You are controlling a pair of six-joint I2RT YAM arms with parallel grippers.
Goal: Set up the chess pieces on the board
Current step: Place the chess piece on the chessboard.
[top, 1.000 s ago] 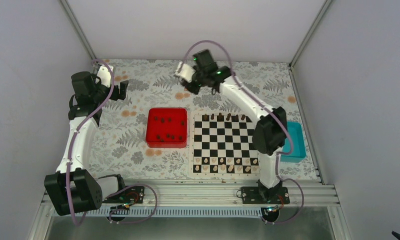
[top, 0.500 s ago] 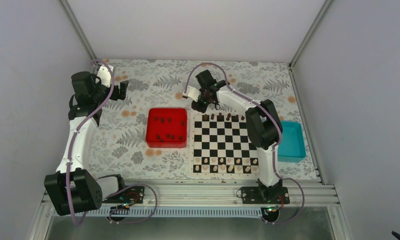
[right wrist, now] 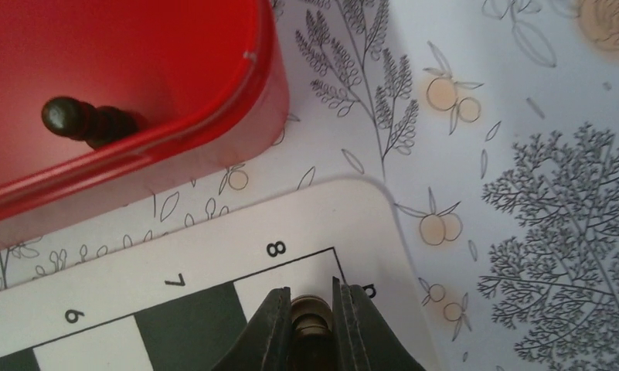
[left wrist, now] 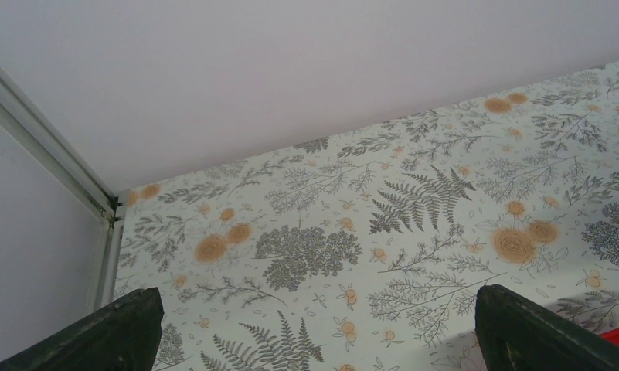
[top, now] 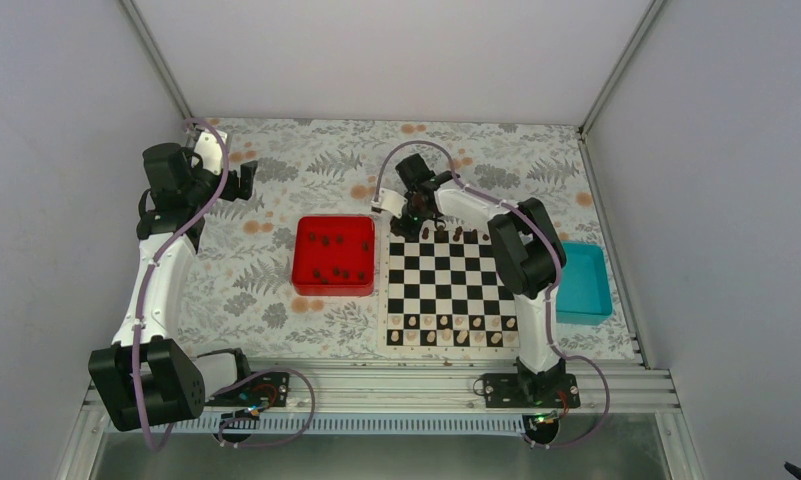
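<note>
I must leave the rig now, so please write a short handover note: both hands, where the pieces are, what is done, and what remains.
Left hand: open, empty, above the floral tablecloth at the far left.
Right hand: shut on a small brown chess piece, low over the far-left corner of the flat black-and-white chessboard, beside the 8 mark.
Done: several placed dark pieces stand on the far row; pale tan pieces stand on the near rows.
To do: set this piece down, then move the loose dark pieces from the red square plastic tray to the board.

Glossy red plastic tray point(right wrist: 213, 116) (board point(right wrist: 229, 247) looks matt).
</note>
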